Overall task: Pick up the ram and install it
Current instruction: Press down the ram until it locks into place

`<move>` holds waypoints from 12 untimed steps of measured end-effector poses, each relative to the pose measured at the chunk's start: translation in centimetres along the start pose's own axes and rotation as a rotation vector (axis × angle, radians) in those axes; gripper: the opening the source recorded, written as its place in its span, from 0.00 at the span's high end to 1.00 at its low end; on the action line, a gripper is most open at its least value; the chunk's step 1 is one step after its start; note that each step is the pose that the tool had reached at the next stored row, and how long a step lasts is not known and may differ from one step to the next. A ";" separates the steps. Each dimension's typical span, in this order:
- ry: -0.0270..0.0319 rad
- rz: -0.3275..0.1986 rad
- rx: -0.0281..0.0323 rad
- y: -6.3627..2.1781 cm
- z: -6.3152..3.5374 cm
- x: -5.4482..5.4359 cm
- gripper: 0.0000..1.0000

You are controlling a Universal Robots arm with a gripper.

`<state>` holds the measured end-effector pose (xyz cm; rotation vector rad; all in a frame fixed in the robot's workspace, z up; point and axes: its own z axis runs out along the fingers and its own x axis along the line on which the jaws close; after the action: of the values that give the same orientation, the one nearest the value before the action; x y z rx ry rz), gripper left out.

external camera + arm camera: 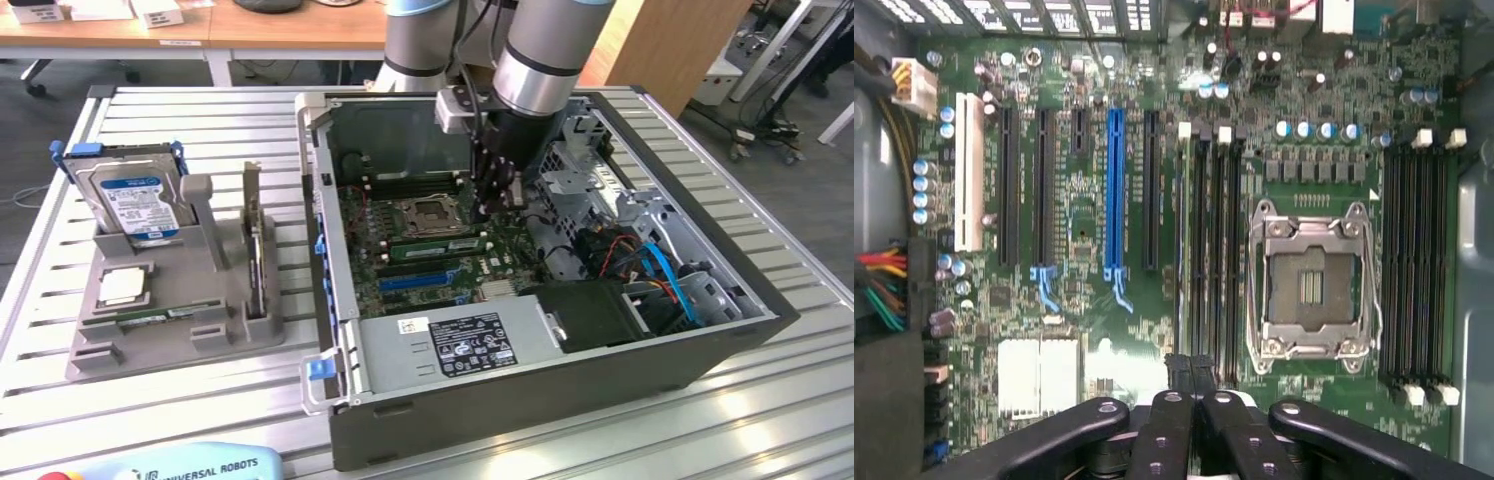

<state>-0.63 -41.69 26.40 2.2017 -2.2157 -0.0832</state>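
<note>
My gripper (485, 208) hangs inside the open computer case (534, 390), low over the motherboard (1084, 200) beside the empty processor socket (1309, 285). Its black fingers (1179, 375) are pressed together, shut, with nothing visible between them. In the wrist view the gripper (1191, 368) is over one end of the bank of black memory slots (1214, 250). The ram (434, 244), a long green stick, stands on edge in that bank next to the socket. In the wrist view the ram (1179, 250) appears as a thin edge along the outermost slot.
A grey holder (174, 300) at the exterior view's left carries a blue-labelled hard drive (134, 205), a square silver chip (123, 288) and an upright board (251, 240). A drive cage and cables (641, 260) crowd the case on the exterior view's right. A power supply (454, 345) sits at its front.
</note>
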 end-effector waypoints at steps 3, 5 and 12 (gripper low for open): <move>-0.0006 0.000 0.0000 -0.72 0.00 0.0 0.90; -0.0007 0.000 0.0001 -1.26 -0.01 0.0 0.90; -0.0007 0.000 0.0001 -1.97 -0.03 0.0 0.90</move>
<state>1.34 -41.68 26.33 2.2020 -2.2161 -0.0839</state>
